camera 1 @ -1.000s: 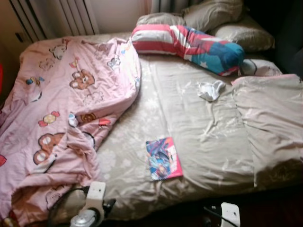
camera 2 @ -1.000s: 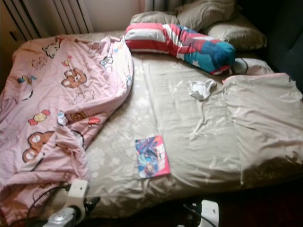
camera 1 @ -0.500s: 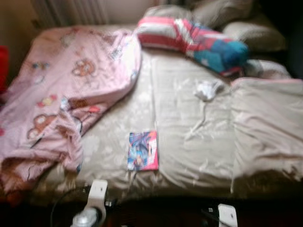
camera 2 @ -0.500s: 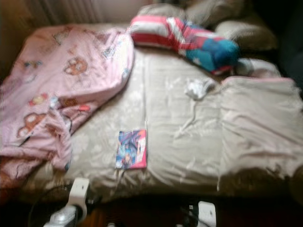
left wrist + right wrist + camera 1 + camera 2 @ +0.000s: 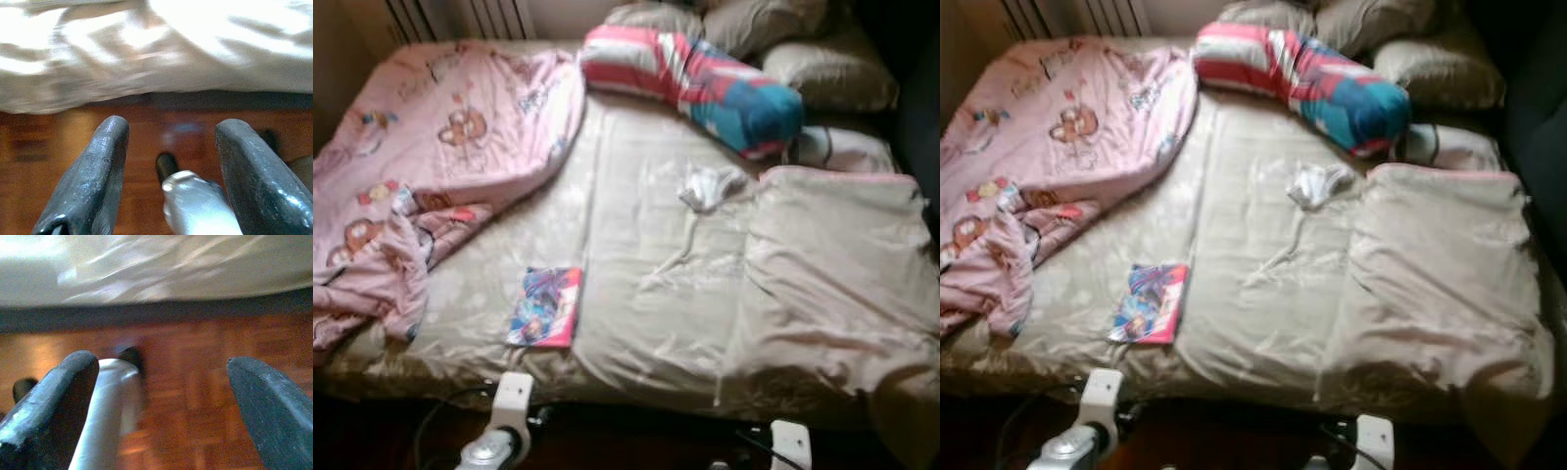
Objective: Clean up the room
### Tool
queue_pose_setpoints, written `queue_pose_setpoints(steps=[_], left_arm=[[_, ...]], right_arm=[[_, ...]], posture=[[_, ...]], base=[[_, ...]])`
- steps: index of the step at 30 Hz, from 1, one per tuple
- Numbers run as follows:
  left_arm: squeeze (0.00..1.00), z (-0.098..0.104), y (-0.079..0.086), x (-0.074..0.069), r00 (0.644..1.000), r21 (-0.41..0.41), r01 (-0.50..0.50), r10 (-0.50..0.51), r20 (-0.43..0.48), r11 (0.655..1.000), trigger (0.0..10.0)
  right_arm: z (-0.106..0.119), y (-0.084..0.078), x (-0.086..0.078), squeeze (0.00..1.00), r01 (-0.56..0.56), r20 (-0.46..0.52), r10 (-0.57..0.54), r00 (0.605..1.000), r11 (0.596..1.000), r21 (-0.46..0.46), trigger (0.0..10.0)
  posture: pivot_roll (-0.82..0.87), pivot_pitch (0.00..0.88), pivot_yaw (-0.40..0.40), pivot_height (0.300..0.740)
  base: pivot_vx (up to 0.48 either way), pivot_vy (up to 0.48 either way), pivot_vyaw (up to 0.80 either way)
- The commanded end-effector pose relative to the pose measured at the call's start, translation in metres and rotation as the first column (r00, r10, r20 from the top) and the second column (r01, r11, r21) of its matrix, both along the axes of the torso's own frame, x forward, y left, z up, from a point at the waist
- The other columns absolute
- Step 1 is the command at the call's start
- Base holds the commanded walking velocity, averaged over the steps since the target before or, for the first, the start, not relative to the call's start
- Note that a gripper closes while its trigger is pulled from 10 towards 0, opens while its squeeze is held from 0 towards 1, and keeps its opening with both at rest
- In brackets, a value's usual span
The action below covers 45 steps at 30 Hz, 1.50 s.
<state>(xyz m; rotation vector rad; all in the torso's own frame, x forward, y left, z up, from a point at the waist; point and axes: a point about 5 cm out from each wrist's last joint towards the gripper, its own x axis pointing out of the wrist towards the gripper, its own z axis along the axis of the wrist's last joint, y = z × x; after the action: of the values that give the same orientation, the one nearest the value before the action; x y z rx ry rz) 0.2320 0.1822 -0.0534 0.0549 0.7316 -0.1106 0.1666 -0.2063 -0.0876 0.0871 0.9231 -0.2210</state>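
Our view has swung right along the unmade bed (image 5: 636,294); nothing on it has shifted.
We see the soft pink bear-print quilt (image 5: 431,147) bunched left, a tan blanket (image 5: 832,274) right, a striped bolster (image 5: 695,78) by the pillows, a glossy book (image 5: 545,306) near the edge, a crumpled white sock (image 5: 705,186) mid-mattress. Our left gripper (image 5: 168,161) and right gripper (image 5: 161,396) hang spread and empty above wood floor (image 5: 195,382).

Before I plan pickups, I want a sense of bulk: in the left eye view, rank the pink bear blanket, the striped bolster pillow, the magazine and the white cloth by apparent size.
1. Pink bear blanket
2. Striped bolster pillow
3. Magazine, nearer the camera, so possibly flattered
4. White cloth
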Motion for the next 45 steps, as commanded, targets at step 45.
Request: queue_pose_setpoints(steps=[45], left_arm=[[0.0,0.015,0.002,0.018,0.992,-0.07,-0.07,0.077,0.099,0.995,10.0]], right_arm=[[0.018,0.005,0.034,0.0,-0.004,0.155,0.002,0.988,1.0,0.013,10.0]], posture=[[-0.09,0.217,0.02,0.74]], base=[[0.0,-0.13,-0.06]])
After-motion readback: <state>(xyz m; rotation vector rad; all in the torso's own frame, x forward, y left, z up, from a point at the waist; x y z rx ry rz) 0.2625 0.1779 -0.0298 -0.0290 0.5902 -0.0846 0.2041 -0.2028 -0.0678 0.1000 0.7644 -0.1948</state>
